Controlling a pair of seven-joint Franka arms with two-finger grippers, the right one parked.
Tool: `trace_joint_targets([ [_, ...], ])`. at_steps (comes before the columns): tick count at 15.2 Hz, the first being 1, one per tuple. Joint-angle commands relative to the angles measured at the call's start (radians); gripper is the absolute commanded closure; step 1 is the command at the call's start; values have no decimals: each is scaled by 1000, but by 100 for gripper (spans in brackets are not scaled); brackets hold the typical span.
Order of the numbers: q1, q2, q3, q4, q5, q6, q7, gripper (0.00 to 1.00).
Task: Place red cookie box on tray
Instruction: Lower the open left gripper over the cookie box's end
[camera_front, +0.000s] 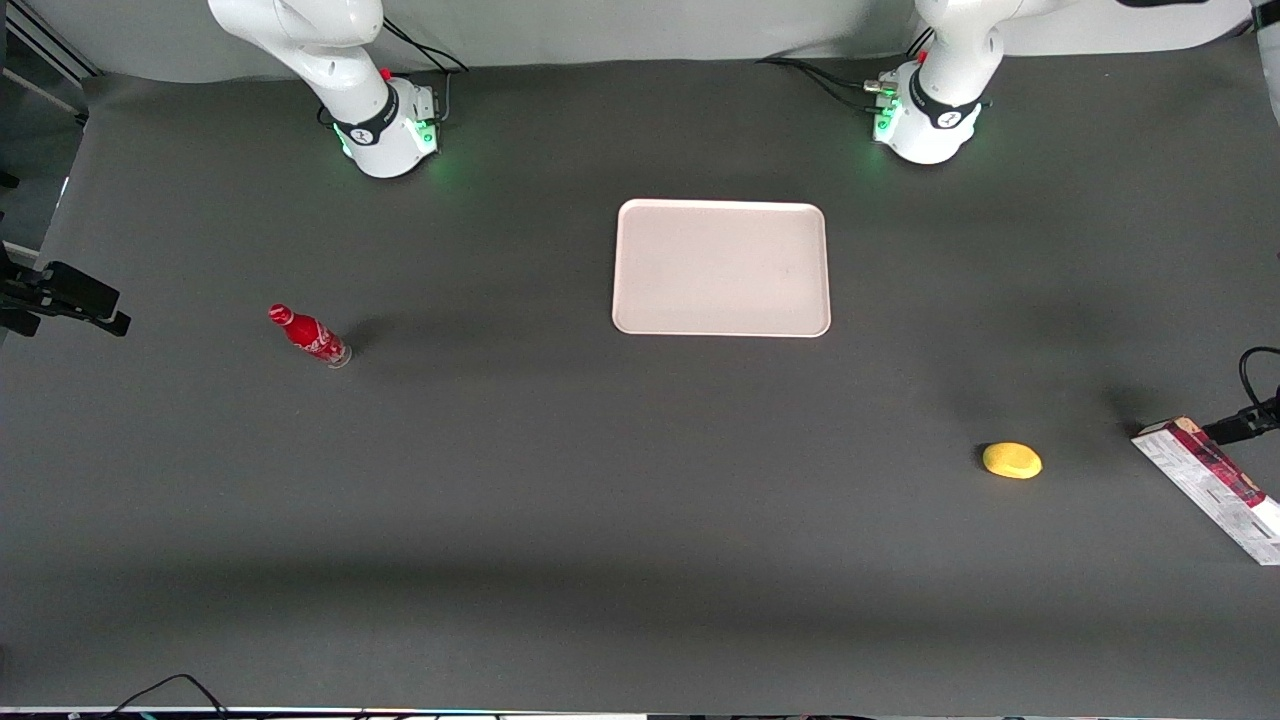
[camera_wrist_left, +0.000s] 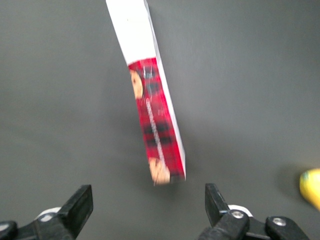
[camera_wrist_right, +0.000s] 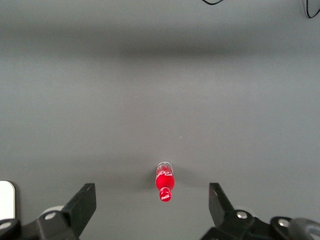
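Four things lie on your dark counter (camera_front: 600, 520); the red cookie box (camera_front: 1207, 487) sits at the working arm's end, lying flat and slanted, its far tip running to the edge of the front view; the tray (camera_front: 721, 267) rests in the middle, nearer the arm bases, well apart from the box and with nothing on it; a small yellow object (camera_front: 1012, 460), perhaps a lemon though you cannot be sure at this size, lies near the box, between it and the counter's middle, and nearer the front camera than the tray; a red bottle (camera_front: 309, 335) stands toward the parked arm's end, well apart from everything else. From the wrist camera you see your hand (camera_wrist_left: 146, 210) hovering above the counter with its fingers (camera_wrist_left: 77, 207) spread wide and gripping nothing; the cookie box (camera_wrist_left: 152, 102) lies just ahead of the gap between them, its red tartan end closest and its white end farther off; no finger touches it; the yellow object (camera_wrist_left: 311, 187) shows at the edge of that view.
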Motion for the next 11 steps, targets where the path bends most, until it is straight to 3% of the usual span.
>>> trace_joint_targets([
  [1,34,73,0,17,-89,113,107,0],
  [11,41,220,-1,85,-124,328,126,0],
])
